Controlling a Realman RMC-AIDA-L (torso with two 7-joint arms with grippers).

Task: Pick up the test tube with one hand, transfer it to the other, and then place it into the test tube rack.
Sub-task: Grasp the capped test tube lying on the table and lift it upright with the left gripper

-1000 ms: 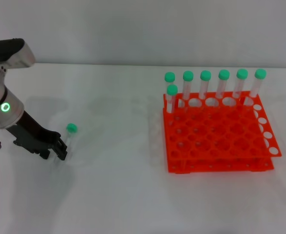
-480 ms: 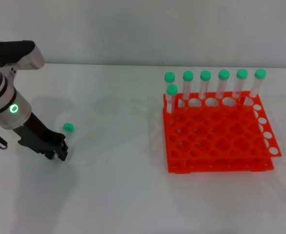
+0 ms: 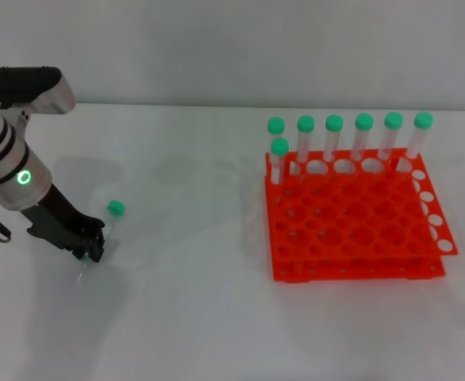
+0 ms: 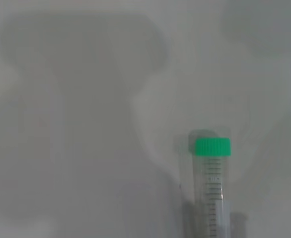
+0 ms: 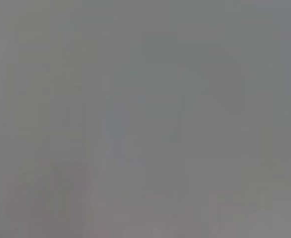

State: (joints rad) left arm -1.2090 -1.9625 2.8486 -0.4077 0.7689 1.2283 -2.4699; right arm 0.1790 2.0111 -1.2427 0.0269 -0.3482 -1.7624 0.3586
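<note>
The test tube (image 3: 109, 222) is a clear tube with a green cap (image 3: 116, 209), and it lies tilted at the left of the white table. My left gripper (image 3: 92, 244), black on a silver wrist with a green light (image 3: 24, 177), is closed around the tube's lower body. The tube's tip pokes out below the fingers. In the left wrist view the tube (image 4: 213, 188) points away from the camera, cap (image 4: 212, 147) farthest. The orange test tube rack (image 3: 351, 218) stands at the right. The right gripper is out of view, and its wrist view shows only plain grey.
Several green-capped tubes (image 3: 334, 143) stand upright in the rack's far rows. One more tube (image 3: 279, 159) stands at the rack's far-left corner. A white wall runs behind the table.
My left gripper has shifted slightly towards the tube and closed around it. The cap wobbled left and back, and the tube's tip now shows below the fingers.
</note>
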